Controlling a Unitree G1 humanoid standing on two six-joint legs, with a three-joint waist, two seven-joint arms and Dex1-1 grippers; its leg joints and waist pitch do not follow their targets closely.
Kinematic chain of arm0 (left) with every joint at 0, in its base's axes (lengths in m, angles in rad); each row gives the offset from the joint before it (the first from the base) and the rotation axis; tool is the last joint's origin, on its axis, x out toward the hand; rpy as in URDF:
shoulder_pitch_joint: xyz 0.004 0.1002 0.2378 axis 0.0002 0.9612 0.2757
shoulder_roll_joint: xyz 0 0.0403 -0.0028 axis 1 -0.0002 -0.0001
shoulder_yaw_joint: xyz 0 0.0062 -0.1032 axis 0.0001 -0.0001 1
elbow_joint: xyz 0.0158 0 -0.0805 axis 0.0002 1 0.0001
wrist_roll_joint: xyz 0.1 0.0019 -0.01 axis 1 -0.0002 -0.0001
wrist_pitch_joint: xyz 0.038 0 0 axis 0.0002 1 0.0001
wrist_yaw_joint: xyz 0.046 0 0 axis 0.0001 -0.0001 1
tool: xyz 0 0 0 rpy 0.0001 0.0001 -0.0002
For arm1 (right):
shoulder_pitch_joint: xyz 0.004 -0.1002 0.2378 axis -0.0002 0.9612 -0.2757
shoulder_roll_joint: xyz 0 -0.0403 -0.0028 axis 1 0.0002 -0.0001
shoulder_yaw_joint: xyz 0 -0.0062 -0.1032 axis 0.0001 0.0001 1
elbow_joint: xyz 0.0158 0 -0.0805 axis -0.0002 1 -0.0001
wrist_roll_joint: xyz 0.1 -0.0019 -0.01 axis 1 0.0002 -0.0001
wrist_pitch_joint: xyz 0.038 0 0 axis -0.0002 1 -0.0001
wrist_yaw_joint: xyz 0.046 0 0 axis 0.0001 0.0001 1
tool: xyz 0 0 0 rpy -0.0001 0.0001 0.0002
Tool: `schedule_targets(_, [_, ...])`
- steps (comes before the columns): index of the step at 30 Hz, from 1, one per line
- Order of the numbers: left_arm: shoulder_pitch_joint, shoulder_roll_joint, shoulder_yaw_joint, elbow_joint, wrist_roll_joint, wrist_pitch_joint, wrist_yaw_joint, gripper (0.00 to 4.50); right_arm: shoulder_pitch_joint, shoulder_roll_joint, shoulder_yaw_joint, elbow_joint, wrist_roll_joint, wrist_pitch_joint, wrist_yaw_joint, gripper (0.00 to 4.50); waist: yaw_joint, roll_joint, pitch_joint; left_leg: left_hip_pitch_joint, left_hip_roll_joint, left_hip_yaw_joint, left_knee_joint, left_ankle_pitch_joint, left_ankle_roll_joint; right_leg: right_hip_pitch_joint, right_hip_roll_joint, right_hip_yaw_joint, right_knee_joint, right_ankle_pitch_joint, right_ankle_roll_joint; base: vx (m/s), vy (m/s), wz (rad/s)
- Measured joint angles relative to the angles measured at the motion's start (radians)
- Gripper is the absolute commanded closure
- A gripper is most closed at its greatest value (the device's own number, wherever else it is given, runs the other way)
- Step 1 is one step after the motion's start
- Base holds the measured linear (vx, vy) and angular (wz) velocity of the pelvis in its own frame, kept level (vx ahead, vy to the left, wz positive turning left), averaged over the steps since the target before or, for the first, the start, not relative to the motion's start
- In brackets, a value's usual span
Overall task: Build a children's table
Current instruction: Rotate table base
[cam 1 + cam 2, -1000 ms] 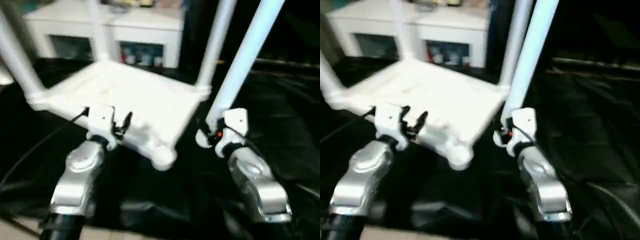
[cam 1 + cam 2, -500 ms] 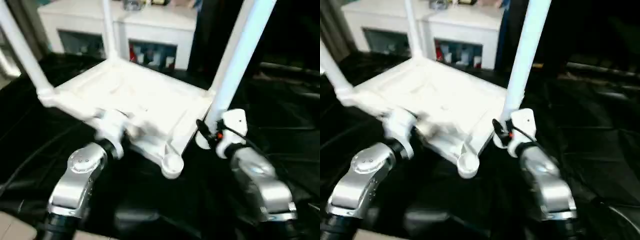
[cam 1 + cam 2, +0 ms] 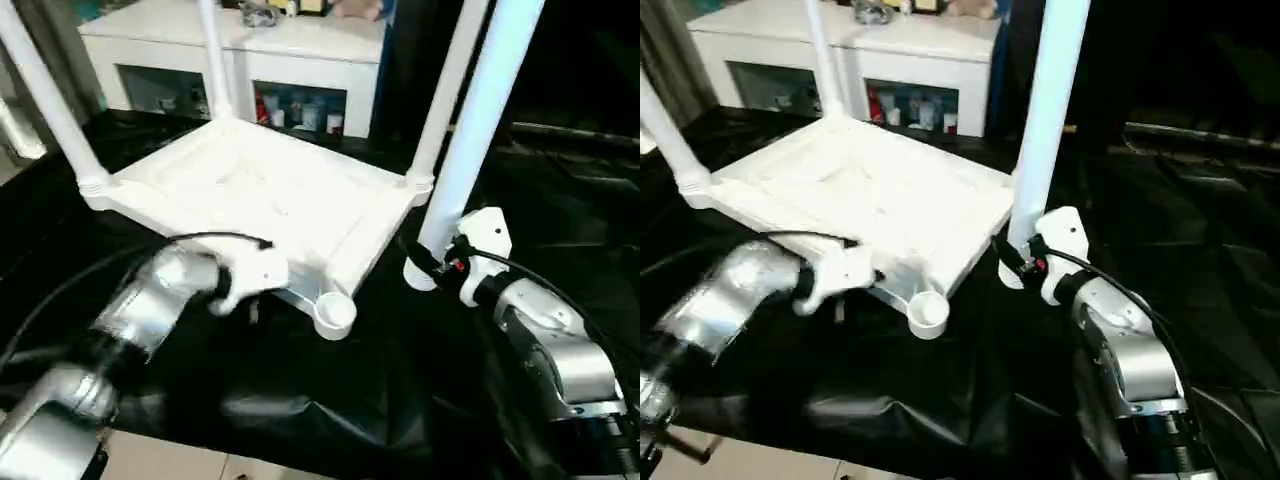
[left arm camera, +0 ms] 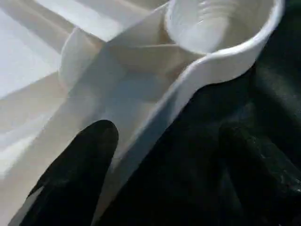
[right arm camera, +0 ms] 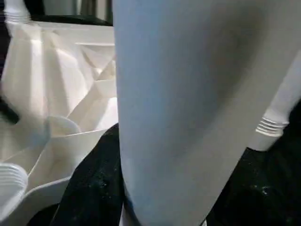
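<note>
Upside down on a black plastic sheet (image 3: 300, 400): a white plastic rectangular table top (image 3: 270, 195), ribbed underside up. Three long white tube legs (image 3: 45, 95) standing up in its corner sockets. One round corner socket (image 3: 335, 312) near the front, bare. Right gripper (image 3: 425, 262) clamped around a fourth white tube leg (image 3: 480, 120), upright, just beside the top's right edge. Left gripper (image 4: 160, 160) spread wide, one black finger (image 4: 80, 165) over the top's near rim, grasping nothing. Behind, a white cabinet with glass-fronted shelves (image 3: 300, 70).

Left gripper (image 4: 164, 155) agape, right gripper (image 3: 437, 262) clamped.
</note>
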Motion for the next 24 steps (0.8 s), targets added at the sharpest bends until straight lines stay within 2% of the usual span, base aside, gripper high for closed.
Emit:
schedule_targets(4, [-0.061, -0.039, -0.002, 0.115, 0.021, -0.073, 0.015, 0.54, -0.001, -0.010, 0.005, 0.008, -0.001, -0.022, 0.015, 2.59, 0.001, 0.003, 0.000, -0.002, 0.000, 0.003, 0.000, 0.002, 0.005, -0.001, 0.000, 0.000, -0.002, 0.000, -0.001, 0.000, 0.000, 0.00])
schedule_targets(10, [-0.089, -0.063, -0.029, 0.238, 0.047, -0.124, -0.020, 0.54, 0.001, -0.011, 0.015, 0.013, -0.005, -0.040, 0.030, 2.59, 0.000, 0.007, 0.003, -0.002, 0.001, 0.003, 0.000, 0.001, 0.005, -0.002, -0.001, 0.000, -0.001, -0.001, -0.001, 0.000, 0.000, 0.00])
schedule_targets(13, [-0.113, -0.068, -0.028, 0.273, 0.046, -0.135, -0.048, 0.94, 0.005, -0.004, 0.021, 0.010, 0.001, -0.040, 0.043, 2.59, 0.002, 0.011, 0.005, -0.001, 0.002, 0.004, 0.000, 0.002, 0.005, -0.002, -0.001, 0.001, -0.001, -0.001, -0.002, 0.000, 0.000, 0.00])
schedule_targets(15, [-0.126, -0.077, -0.028, 0.312, 0.048, -0.153, -0.055, 0.94, 0.016, -0.004, 0.032, -0.003, 0.018, -0.035, 0.067, 2.59, 0.003, 0.011, 0.005, -0.001, 0.002, 0.005, 0.000, 0.002, 0.005, -0.002, -0.001, 0.001, -0.001, -0.001, -0.002, 0.000, 0.000, 0.00])
schedule_targets(24, [-0.154, -0.082, -0.028, 0.365, 0.060, -0.181, -0.075, 1.68, 0.036, -0.005, 0.047, -0.018, 0.030, -0.035, 0.093, 2.59, 0.002, 0.011, 0.006, -0.002, 0.002, 0.005, -0.001, 0.001, 0.005, -0.002, -0.001, 0.001, -0.002, -0.001, -0.002, 0.000, 0.000, 0.00])
